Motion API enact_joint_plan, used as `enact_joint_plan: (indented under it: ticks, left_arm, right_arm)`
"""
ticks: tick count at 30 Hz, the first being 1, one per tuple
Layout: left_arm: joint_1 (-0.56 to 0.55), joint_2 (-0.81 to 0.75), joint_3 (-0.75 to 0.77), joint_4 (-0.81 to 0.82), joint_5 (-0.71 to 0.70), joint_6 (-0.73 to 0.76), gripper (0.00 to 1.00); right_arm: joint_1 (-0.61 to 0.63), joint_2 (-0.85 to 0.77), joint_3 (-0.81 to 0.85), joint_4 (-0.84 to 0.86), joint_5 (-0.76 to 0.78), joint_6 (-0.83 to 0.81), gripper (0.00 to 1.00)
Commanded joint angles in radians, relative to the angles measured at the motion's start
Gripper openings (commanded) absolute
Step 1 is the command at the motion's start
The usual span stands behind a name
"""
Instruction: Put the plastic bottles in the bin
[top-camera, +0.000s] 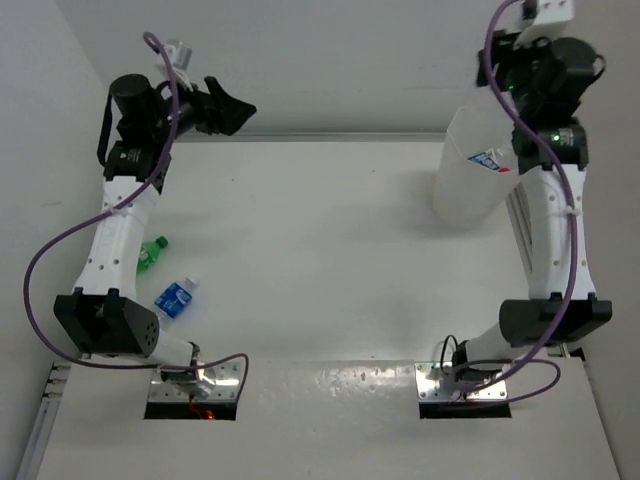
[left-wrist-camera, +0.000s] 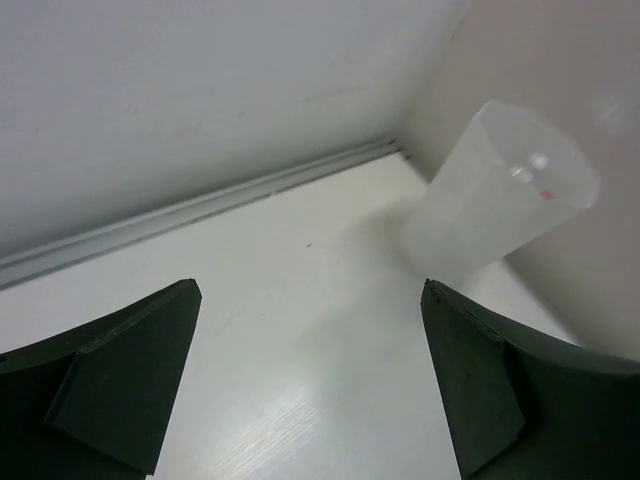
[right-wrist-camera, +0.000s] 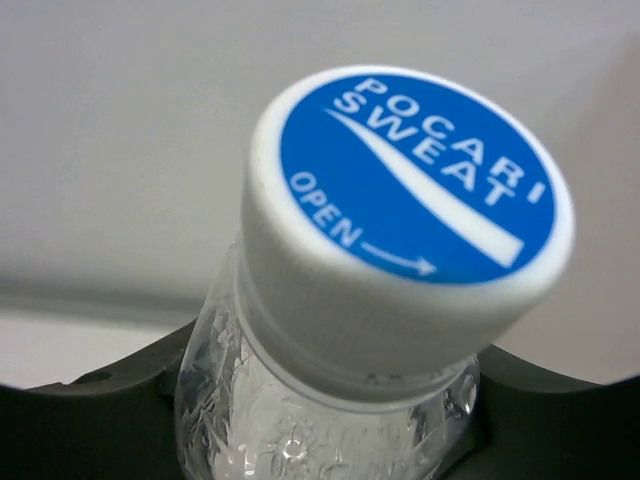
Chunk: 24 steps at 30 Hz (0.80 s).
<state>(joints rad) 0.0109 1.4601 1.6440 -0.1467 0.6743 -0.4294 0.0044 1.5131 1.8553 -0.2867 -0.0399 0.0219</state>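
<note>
R gripper (right-wrist-camera: 320, 452) clamps bottle (right-wrist-camera: 410, 190) by neck, cap toward wrist | over bin (top-camera: 470, 180) | L gripper (left-wrist-camera: 310, 380) wide open, empty

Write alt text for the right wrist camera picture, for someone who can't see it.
A clear plastic bottle fills the frame, its white cap with a blue POCARI SWEAT top facing the camera. The dark right gripper holds it from both sides below.
</note>
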Motion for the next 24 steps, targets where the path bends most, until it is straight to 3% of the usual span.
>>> enact_joint_plan:
  ticks: [1, 7, 9, 10, 11, 12, 16, 20, 24]
  left_arm:
    - [-0.028, -0.052, -0.045, -0.122, -0.185, 0.256, 1.0]
    - [0.035, 0.006, -0.006, -0.374, -0.373, 0.4, 1.0]
    - [0.063, 0.019, 0.007, -0.431, -0.456, 0.452, 1.0]
    - [0.063, 0.035, 0.022, -0.492, -0.49, 0.484, 1.0]
    - [0.073, 0.048, 0.054, -0.529, -0.537, 0.55, 1.0]
    - [0.073, 0.063, 0.074, -0.568, -0.556, 0.585, 1.0]
    - [0.122, 0.16, 0.175, -0.814, -0.668, 0.766, 1.0]
    - [0.198, 0.245, 0.185, -0.976, -0.671, 0.966, 1.0]
    - [0.258, 0.304, 0.098, -0.954, -0.723, 1.109, 0.97]
  right_arm:
    - [-0.107, 0.094, 0.126, 0.087, 0.093, -0.094, 0.03]
    - [-0.178, 0.237, 0.142, 0.083, 0.09, -0.088, 0.1]
    - [-0.181, 0.272, 0.154, 0.061, 0.081, -0.063, 0.2]
    - [-0.182, 0.289, 0.163, 0.038, 0.083, -0.056, 0.27]
    - [-0.181, 0.314, 0.169, 0.003, 0.081, -0.034, 0.51]
    - [-0.182, 0.341, 0.186, -0.014, 0.089, -0.03, 0.65]
    - [-0.184, 0.352, 0.226, -0.083, 0.109, 0.048, 1.0]
    - [-0.176, 0.271, 0.153, -0.074, 0.065, 0.068, 1.0]
    - [-0.162, 0.17, 0.117, -0.068, 0.002, 0.13, 1.0]
